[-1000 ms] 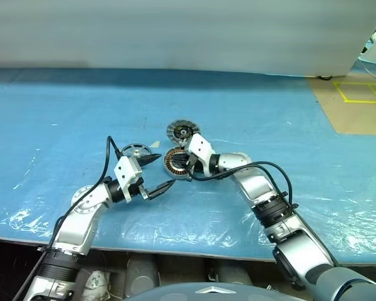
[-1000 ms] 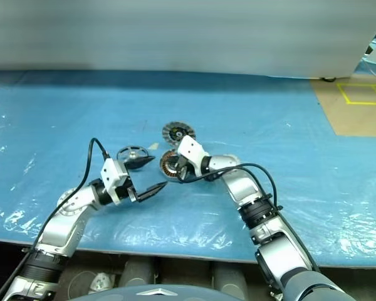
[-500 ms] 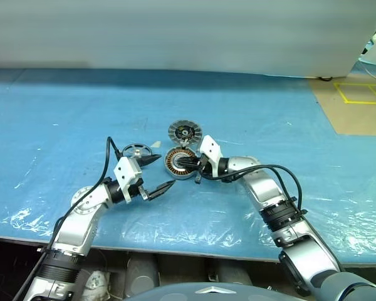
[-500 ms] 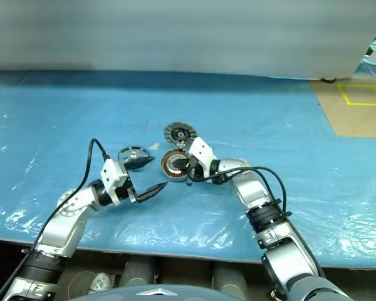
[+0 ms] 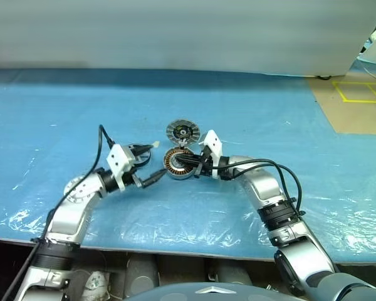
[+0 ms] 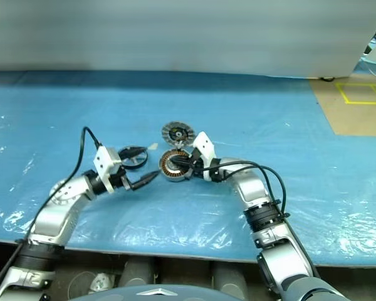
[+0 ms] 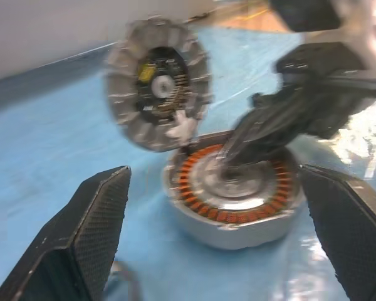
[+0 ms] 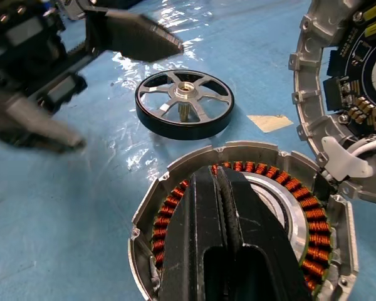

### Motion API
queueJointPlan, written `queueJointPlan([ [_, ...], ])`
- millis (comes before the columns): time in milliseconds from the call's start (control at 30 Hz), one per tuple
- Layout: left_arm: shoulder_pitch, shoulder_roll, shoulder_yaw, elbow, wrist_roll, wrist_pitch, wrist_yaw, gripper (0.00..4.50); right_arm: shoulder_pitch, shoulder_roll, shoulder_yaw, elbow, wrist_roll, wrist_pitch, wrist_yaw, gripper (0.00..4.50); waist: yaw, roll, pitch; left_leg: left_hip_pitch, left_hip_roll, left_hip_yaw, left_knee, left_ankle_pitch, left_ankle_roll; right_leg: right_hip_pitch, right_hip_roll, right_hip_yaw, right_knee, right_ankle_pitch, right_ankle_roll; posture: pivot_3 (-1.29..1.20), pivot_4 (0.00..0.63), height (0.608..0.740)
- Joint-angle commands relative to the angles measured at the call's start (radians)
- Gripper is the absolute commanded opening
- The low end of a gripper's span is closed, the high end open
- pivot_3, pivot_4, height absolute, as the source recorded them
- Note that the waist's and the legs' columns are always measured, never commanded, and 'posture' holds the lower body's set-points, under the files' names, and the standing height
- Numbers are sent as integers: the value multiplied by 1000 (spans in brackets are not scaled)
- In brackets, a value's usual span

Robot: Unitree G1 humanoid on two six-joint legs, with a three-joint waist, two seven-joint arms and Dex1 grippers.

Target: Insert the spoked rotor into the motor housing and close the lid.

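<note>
Right wrist view: right hand (image 8: 229, 207), pressed shut, is pinning the housing (image 8: 238, 219) steady while the wide left hand (image 5: 151, 180) is hovering beside the rotor (image 8: 185, 105).

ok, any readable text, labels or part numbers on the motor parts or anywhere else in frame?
None readable.
lid: yellow patches on its inner board, no legible print.
motor housing: no markings seen.
spoked rotor: no markings seen.
Floor beyond the table, yellow tape outline: a marking, not text.
</note>
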Motion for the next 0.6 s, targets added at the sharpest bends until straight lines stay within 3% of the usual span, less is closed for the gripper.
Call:
queueJointPlan([
  [33, -53, 42, 66, 30, -28, 56, 7, 4500, -12, -9, 1, -28, -3, -30, 8, 25, 0, 0, 0, 0, 0, 0, 0, 0, 0, 0, 0, 0, 0, 0, 0, 0, 150, 740],
  [67, -68, 65, 75, 41, -53, 92, -27, 4500, -8, -10, 1, -31, -3, -31, 9, 25, 0, 0, 0, 0, 0, 0, 0, 0, 0, 0, 0, 0, 0, 0, 0, 0, 150, 740],
  [300, -203, 189, 78, 205, -71, 203, -172, 2185, 4, -12, 8, -54, -9, -32, 9, 0, 1, 0, 0, -1, -1, 0, -1, 0, 0, -1, 0, 0, 0, 0, 0, 0, 150, 740],
  [600, -375, 227, -19, 362, -2, 310, -290, 2185, 30, -8, 15, -90, -13, -34, -8, 0, 5, 0, 0, -1, -1, -1, -2, 0, 0, -1, -1, -1, 0, 0, 0, 0, 150, 740],
])
